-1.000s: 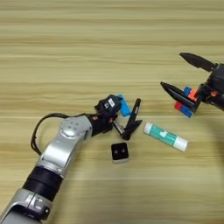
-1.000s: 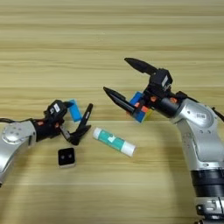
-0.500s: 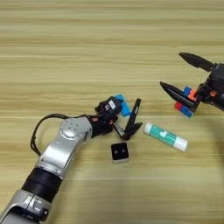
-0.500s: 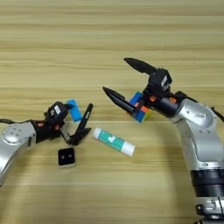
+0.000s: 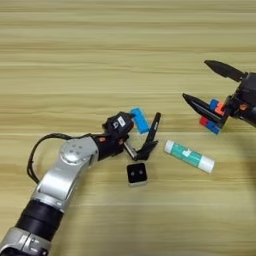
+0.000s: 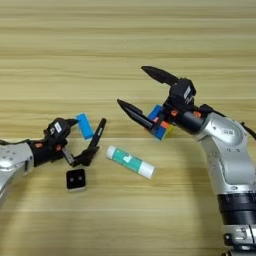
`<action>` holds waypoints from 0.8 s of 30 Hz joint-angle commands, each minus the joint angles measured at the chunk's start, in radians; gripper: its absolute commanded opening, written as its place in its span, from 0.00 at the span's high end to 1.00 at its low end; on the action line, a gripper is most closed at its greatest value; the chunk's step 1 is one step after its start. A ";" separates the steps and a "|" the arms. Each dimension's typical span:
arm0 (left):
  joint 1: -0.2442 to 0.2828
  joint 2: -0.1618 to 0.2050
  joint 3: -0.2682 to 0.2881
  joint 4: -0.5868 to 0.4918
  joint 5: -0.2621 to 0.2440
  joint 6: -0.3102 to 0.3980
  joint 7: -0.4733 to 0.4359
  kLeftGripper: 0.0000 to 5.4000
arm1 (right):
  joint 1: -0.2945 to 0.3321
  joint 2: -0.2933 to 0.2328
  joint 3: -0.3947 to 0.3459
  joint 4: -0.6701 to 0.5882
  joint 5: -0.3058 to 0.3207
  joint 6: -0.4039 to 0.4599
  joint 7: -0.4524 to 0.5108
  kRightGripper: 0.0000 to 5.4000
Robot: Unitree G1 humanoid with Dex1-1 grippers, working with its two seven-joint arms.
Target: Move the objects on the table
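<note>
Objects lie in a loose row across the wooden table (image 5: 75,55). In the left eye view, the left gripper (image 5: 145,131) is spread open low over the wood, its upper finger against the flat blue block (image 5: 139,120) and its lower finger slanting down beside it; whether the block sits between them I cannot tell. Just below lies the small black-and-white cube (image 5: 136,173), and to the right the white-and-green glue stick (image 5: 189,155). A careless closing or sweep here could knock the cube or roll the tube away.

In the right eye view, the right gripper (image 6: 136,92) hangs wide open with nothing between its tips, the multicoloured puzzle cube (image 6: 160,122) sitting beneath its base, partly hidden. If it descends from this pose, the lower finger would likely shove the puzzle cube sideways rather than straddle it. A black pen is visible in both views.
</note>
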 commanded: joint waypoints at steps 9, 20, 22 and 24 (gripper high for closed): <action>0.018 0.034 0.014 -0.082 -0.024 0.084 -0.037 0.00 | -0.028 -0.002 0.003 0.008 -0.005 -0.003 -0.001 0.01; 0.009 0.046 0.009 -0.121 -0.078 0.212 -0.095 0.00 | -0.030 0.001 0.006 0.005 -0.011 -0.005 -0.006 0.01; 0.005 0.049 0.004 -0.122 -0.085 0.230 -0.102 0.00 | -0.028 0.002 0.006 0.003 -0.012 -0.005 -0.007 0.01; 0.000 0.054 -0.003 -0.121 -0.089 0.247 -0.115 0.00 | -0.027 0.003 0.006 0.003 -0.012 -0.006 -0.008 0.01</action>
